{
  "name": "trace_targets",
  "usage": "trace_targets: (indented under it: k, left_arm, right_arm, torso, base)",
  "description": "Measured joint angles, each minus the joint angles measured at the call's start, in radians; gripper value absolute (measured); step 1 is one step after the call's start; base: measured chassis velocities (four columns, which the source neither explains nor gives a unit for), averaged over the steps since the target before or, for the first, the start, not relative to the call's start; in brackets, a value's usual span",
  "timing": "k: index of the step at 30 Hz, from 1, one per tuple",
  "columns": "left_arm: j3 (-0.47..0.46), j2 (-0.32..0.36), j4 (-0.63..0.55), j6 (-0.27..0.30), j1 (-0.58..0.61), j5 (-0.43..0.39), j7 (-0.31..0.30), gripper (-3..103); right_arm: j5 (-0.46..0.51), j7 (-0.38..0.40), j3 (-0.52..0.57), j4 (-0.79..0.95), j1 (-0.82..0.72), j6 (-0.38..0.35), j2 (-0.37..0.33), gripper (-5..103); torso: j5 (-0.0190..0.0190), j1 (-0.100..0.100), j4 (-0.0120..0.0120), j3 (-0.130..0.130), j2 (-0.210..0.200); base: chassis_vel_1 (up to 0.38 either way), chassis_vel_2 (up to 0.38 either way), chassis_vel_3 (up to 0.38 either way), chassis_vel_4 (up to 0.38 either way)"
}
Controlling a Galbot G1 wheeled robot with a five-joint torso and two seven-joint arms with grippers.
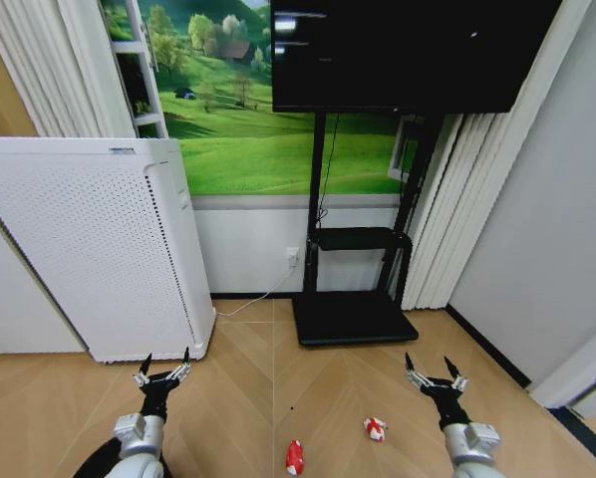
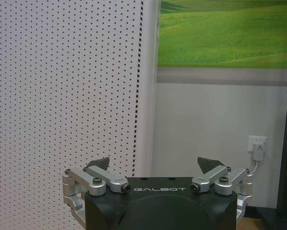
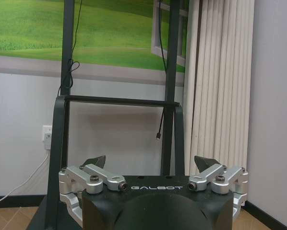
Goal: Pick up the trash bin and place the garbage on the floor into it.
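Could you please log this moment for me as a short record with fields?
left hand: open, holding nothing, raised beside the white perforated appliance
right hand: open, holding nothing, raised over the wooden floor
garbage: red piece and red-and-white piece lying on the floor between the hands
behind: TV stand against the wall

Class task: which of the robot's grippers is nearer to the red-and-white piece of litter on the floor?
Right. The right gripper is raised off to the right of the red-and-white piece; the left gripper is across the floor by the white appliance.
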Motion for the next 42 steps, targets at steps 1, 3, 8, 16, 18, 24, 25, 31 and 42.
trace_targets:
  k: [1, 3, 8, 16, 18, 24, 25, 31, 42]
  left_arm:
    - [0.0, 0.0, 0.0, 0.0, 0.0, 0.0, 0.0, 100]
    - [0.0, 0.0, 0.0, 0.0, 0.0, 0.001, 0.0, 100]
    - [0.001, 0.0, 0.0, 0.001, 0.0, 0.002, 0.0, 100]
    - [0.002, 0.0, 0.002, 0.001, -0.001, 0.004, 0.0, 100]
    - [0.002, 0.0, 0.002, 0.001, -0.002, 0.004, 0.0, 100]
    - [0.004, 0.0, 0.013, 0.001, -0.006, 0.005, 0.0, 100]
    - [0.004, 0.0, 0.013, 0.001, -0.006, 0.005, 0.0, 100]
    - [0.004, 0.001, 0.019, -0.01, -0.009, 0.011, -0.016, 100]
    - [-0.128, 0.132, -0.239, 0.209, 0.112, 0.085, -0.156, 100]
  right_arm:
    - [0.0, 0.0, 0.0, 0.0, 0.0, 0.0, 0.0, 100]
    - [0.0, 0.0, 0.0, 0.0, 0.0, 0.0, 0.0, 100]
    - [0.001, 0.0, 0.001, -0.001, -0.001, 0.0, -0.001, 100]
    - [0.002, 0.0, 0.002, -0.002, -0.002, 0.001, -0.001, 100]
    - [0.002, -0.001, 0.002, -0.002, -0.002, 0.001, -0.001, 100]
    - [0.001, -0.001, 0.0, -0.008, 0.0, 0.002, -0.001, 100]
    - [0.001, -0.001, 0.0, -0.008, 0.0, 0.002, -0.001, 100]
    - [0.009, -0.002, -0.01, -0.015, 0.004, 0.017, 0.001, 100]
    - [0.02, 0.001, -0.011, -0.024, 0.024, 0.004, -0.04, 100]
  torso:
    - [0.0, 0.0, 0.0, 0.0, 0.0]
    - [0.0, -0.002, 0.0, -0.003, -0.005]
    - [0.0, -0.008, 0.0, -0.023, -0.032]
    - [0.0, -0.016, 0.0, -0.047, -0.062]
    - [0.0, -0.017, 0.0, -0.05, -0.067]
    - [0.0, -0.023, 0.0, -0.084, -0.107]
    - [0.0, -0.023, 0.0, -0.084, -0.107]
    - [0.0, -0.026, 0.0, -0.103, -0.129]
    - [0.0001, -0.026, 0.0002, -0.107, -0.132]
  base:
    - [0.0, 0.0, 0.0, 0.0]
    - [0.0, 0.0, 0.0, 0.0]
    - [0.0, 0.0, 0.0, 0.0]
    - [0.0, 0.0, 0.0, 0.0]
    - [0.0, 0.0, 0.0, 0.0]
    - [0.0, 0.0, 0.0, 0.0]
    - [0.0, 0.0, 0.0, 0.0]
    - [0.0, 0.0, 0.0, 0.0]
    - [0.0, 0.0, 0.0, 0.0]
